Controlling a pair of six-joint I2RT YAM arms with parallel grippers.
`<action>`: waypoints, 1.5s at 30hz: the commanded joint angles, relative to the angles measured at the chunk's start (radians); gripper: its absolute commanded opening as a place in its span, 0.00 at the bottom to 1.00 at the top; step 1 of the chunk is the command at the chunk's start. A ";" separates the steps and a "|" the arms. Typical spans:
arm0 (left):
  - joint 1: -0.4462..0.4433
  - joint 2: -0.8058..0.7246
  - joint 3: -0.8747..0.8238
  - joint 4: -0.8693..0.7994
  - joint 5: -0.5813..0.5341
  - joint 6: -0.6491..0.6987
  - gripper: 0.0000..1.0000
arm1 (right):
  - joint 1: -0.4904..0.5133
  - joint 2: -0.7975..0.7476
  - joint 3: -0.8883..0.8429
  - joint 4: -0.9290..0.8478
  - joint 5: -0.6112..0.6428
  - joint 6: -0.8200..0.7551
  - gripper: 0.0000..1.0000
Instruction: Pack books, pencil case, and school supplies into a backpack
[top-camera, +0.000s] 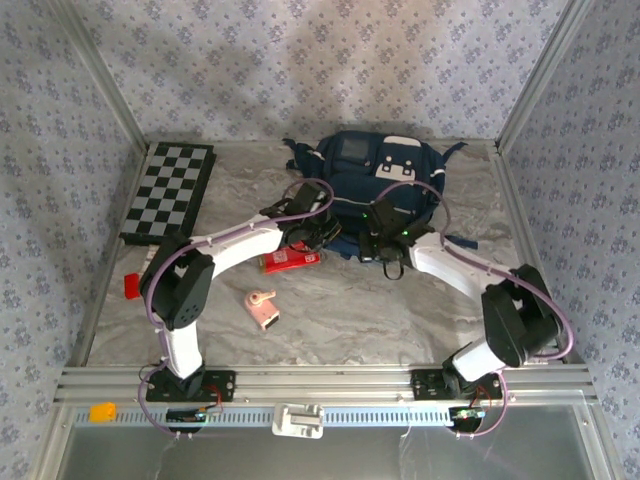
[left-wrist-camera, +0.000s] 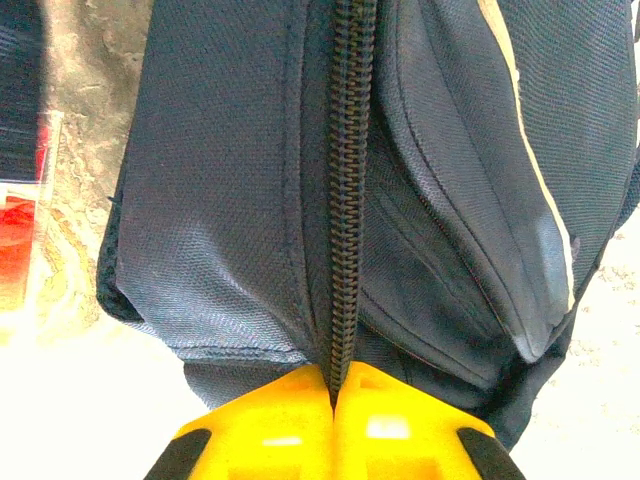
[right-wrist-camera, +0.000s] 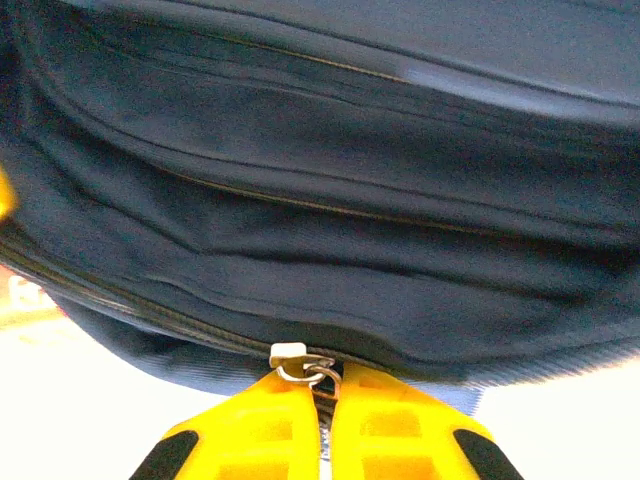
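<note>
The backpack (left-wrist-camera: 230, 180) is being opened: the left fingers (left-wrist-camera: 325, 400) are clenching its zipper (left-wrist-camera: 345, 200) seam, running straight ahead from their tips, while the right fingers (right-wrist-camera: 305, 395) are pinching the pull (right-wrist-camera: 300, 362) between theirs, next probably dragging it along the track against that hold

The top external camera hangs high above and behind the arm bases (top-camera: 190, 385), looking down and forward over the whole table (top-camera: 400, 320) toward the patterned back wall (top-camera: 300, 60), far enough off to take in both arms and the backpack (top-camera: 375, 175). The left wrist camera looks out along the left gripper (left-wrist-camera: 333, 397), very close to the bag's navy fabric, with a zipper (left-wrist-camera: 345, 200) running straight away from the lens. The right wrist camera looks past the right gripper (right-wrist-camera: 322, 388), equally close, facing a zipper pull (right-wrist-camera: 298, 362) and the folds beyond. All three views share the backpack's near edge.
</note>
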 joint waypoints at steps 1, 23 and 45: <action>0.052 -0.077 0.026 -0.046 -0.068 0.038 0.00 | -0.069 -0.069 -0.066 -0.104 0.055 0.015 0.00; 0.091 -0.029 0.112 -0.037 0.113 0.163 0.41 | 0.024 -0.115 -0.096 0.082 -0.109 0.070 0.00; -0.091 0.109 0.075 0.041 -0.024 -0.310 0.49 | 0.046 -0.060 -0.103 0.119 -0.072 0.086 0.00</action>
